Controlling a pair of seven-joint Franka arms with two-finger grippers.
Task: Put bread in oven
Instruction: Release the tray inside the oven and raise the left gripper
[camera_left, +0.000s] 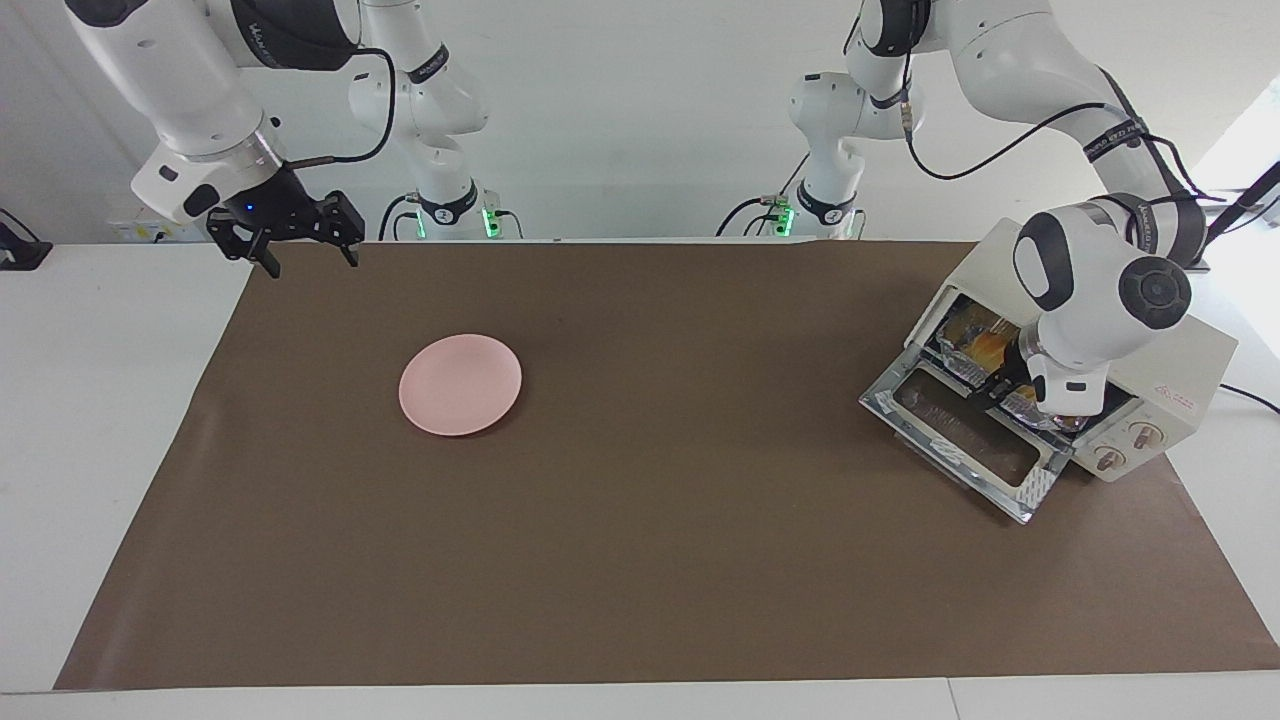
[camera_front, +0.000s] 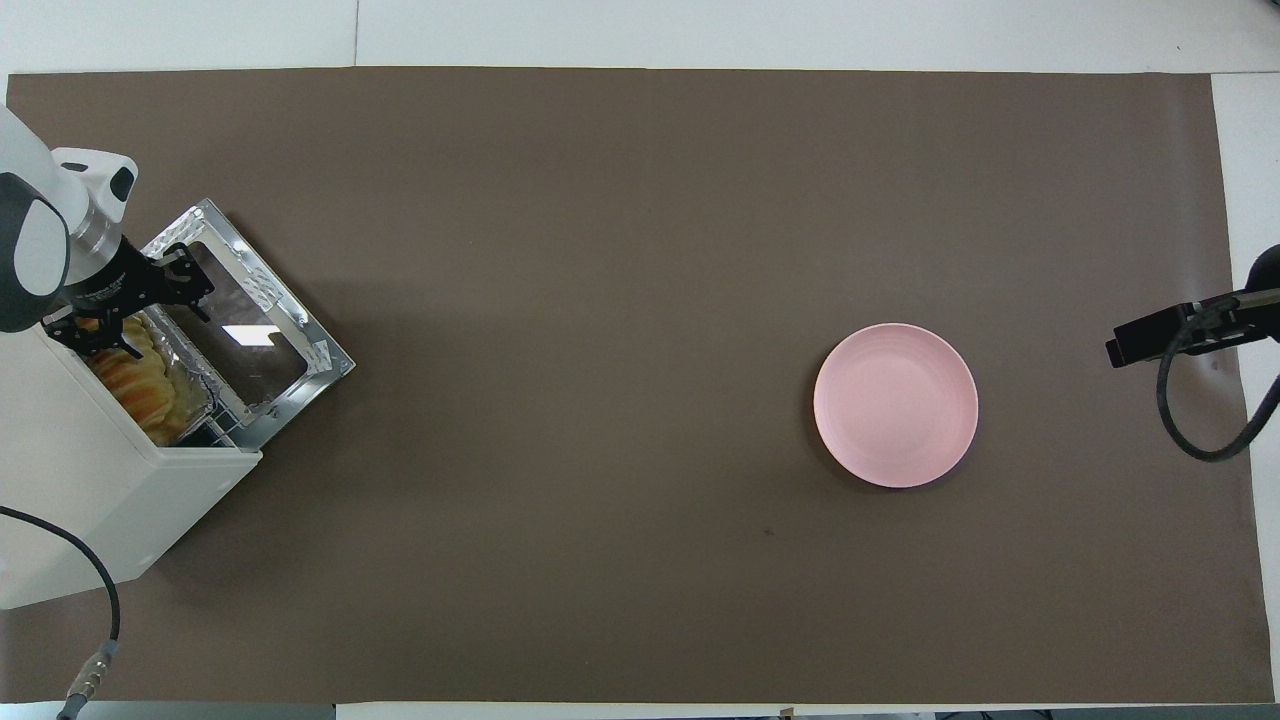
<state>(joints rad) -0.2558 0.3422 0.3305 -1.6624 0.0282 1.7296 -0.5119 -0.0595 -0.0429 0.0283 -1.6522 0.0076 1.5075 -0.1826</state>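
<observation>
Oven: your cream-white oven (camera_left: 1170, 365) stands at the left arm's end of the table, on the brown mat (camera_left: 640, 560), with its glass door (camera_front: 250, 330) dropped flat open onto the mat.

Bread: you can see the golden-yellow bread (camera_front: 135, 385) already inside the oven cavity, lying in a crinkled foil tray (camera_front: 185, 375) on the rack (the overhead view shows it best; in the facing view the arm hides most of it).

Left gripper: your left gripper (camera_front: 120, 305) sits at the oven's mouth, over the end of the bread and just above the hinge side of the open door. Its fingers are spread; you cannot tell from either view whether they touch the loaf.

Right gripper: your right gripper (camera_left: 300, 240) hangs in the air over the middle of the mat's edge at the right arm's end of the table, waiting. Its two fingers (camera_left: 268, 258) point down and stand apart, with nothing between them.

Plate: the round pink plate (camera_left: 460, 384) rests on the mat toward the right arm's end, well apart from the oven (nothing lies on it).
</observation>
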